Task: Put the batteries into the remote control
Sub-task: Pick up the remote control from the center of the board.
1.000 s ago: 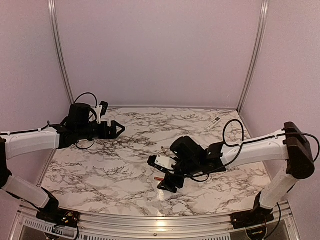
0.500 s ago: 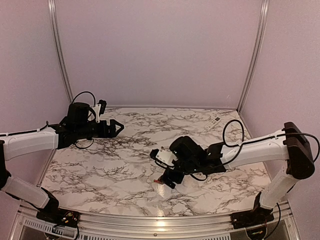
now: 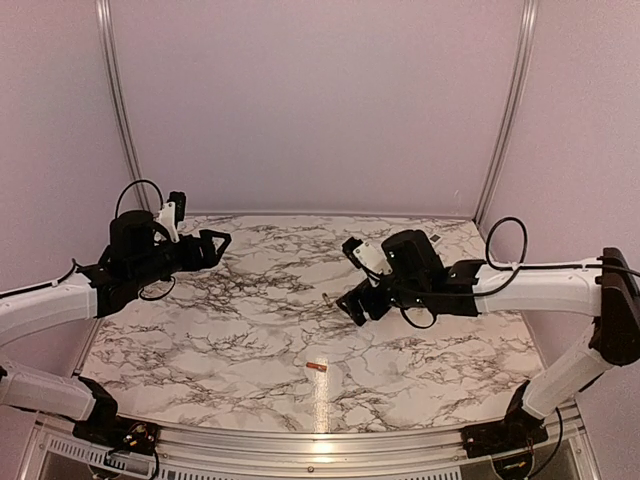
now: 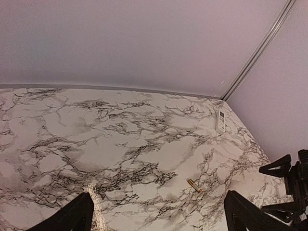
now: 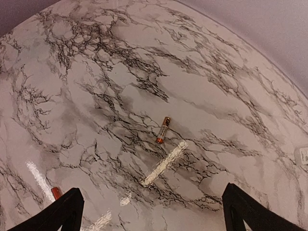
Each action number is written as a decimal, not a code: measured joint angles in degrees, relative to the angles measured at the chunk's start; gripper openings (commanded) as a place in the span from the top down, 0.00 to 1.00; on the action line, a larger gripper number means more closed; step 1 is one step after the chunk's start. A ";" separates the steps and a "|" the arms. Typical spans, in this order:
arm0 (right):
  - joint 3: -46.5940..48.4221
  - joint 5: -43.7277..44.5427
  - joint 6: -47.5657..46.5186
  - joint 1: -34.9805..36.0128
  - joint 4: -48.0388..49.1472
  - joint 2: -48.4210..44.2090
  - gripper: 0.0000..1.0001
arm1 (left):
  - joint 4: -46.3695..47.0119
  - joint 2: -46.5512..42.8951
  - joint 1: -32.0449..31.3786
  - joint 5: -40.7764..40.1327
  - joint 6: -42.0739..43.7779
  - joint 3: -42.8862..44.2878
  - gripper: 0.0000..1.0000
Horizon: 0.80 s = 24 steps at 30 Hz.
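While both arms hang above the marble table [image 3: 180, 340], neither holds anything. The left gripper [image 3: 218, 238] is over the far left part of the table with its jaws wide and empty. The right gripper [image 3: 350, 305] is over the middle, its jaws likewise wide and empty. The first battery [image 5: 163, 130] lies flat on the table near the right gripper. The second battery [image 3: 317, 367] lies nearer the front edge, well apart from the first. The remote control [image 4: 220, 121] lies at the far right corner, close to the wall.
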 measured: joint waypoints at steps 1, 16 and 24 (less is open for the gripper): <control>0.22 -0.35 1.70 -1.33 -0.33 0.28 0.01 | -0.35 0.55 0.00 0.09 0.13 0.72 0.01; 13.57 9.09 18.80 -25.90 -4.94 16.65 0.01 | -0.52 2.10 0.00 -1.11 -0.33 1.84 0.01; 24.37 10.43 26.86 -33.99 -7.76 29.55 0.01 | -0.26 1.53 0.00 -2.73 -0.76 1.07 0.01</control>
